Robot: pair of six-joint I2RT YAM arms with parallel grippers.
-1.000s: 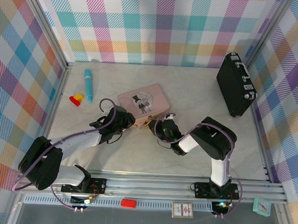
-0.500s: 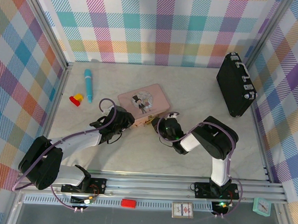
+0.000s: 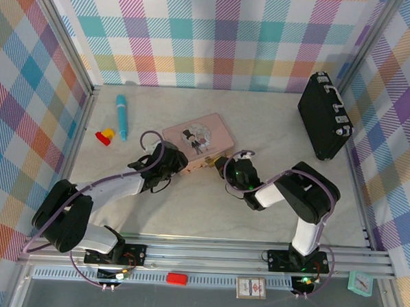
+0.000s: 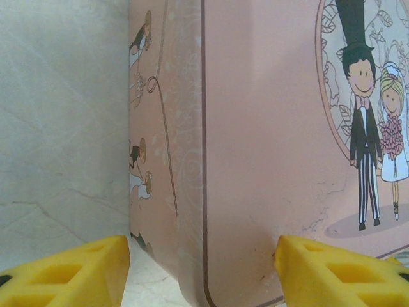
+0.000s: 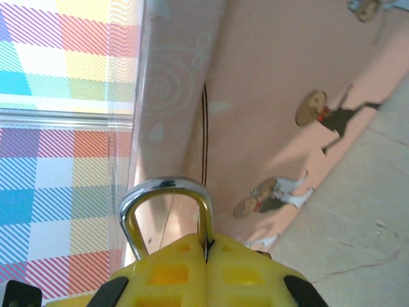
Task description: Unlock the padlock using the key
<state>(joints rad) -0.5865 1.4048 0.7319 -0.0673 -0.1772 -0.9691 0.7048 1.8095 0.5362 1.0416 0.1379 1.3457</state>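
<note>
Right gripper [image 5: 206, 248] clenches seemingly the padlock [image 5: 167, 183], glossy curved shackle protruding, beside the pink tin box [image 5: 275, 77]; left gripper [image 4: 201, 249] gapes astride its corner.

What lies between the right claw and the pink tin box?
The padlock: its silver shackle loops out beyond the shut right claw, in front of the pink tin box; right wrist view.

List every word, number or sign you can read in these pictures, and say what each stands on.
None can be read.
Small card at the near edge: print too small to read.
Pink tin lid: a drawn bride and groom, no words.
Teal clock: face too small to read.
</note>
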